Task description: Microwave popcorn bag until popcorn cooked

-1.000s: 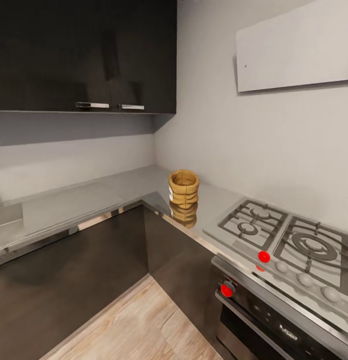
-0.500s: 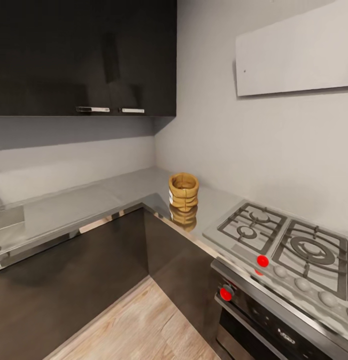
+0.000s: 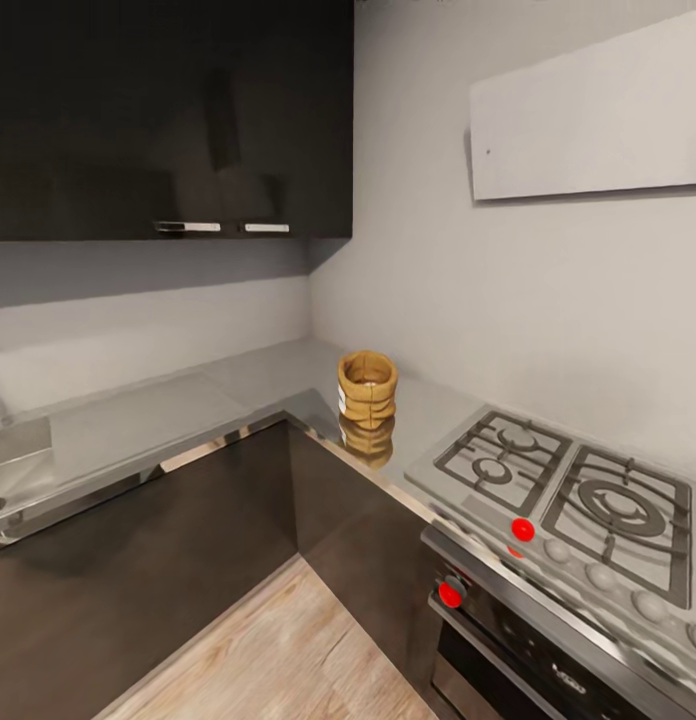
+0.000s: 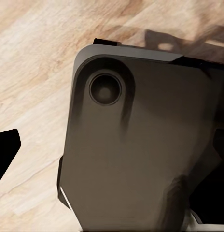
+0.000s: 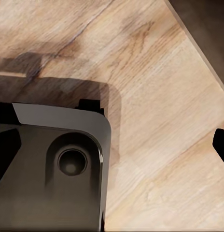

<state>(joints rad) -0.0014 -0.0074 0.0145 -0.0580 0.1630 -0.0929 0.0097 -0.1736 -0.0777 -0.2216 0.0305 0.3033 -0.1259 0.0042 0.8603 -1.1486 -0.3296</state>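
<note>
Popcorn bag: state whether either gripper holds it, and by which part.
Nothing holds it. The popcorn bag stands free on the countertop, beside the stove.

Both arms hang low, wrists aimed down over the robot's dark base (image 4: 141, 159), fingers unclear

1. The grey metal L-shaped surface (image 3: 138, 420) runs along both walls above dark cabinet fronts.
2. The popcorn bag (image 3: 367, 383) stands upright near its inner corner, mirrored in the metal.
3. A gas hob (image 3: 558, 490) sits further along the surface, well apart from the bag.
</note>
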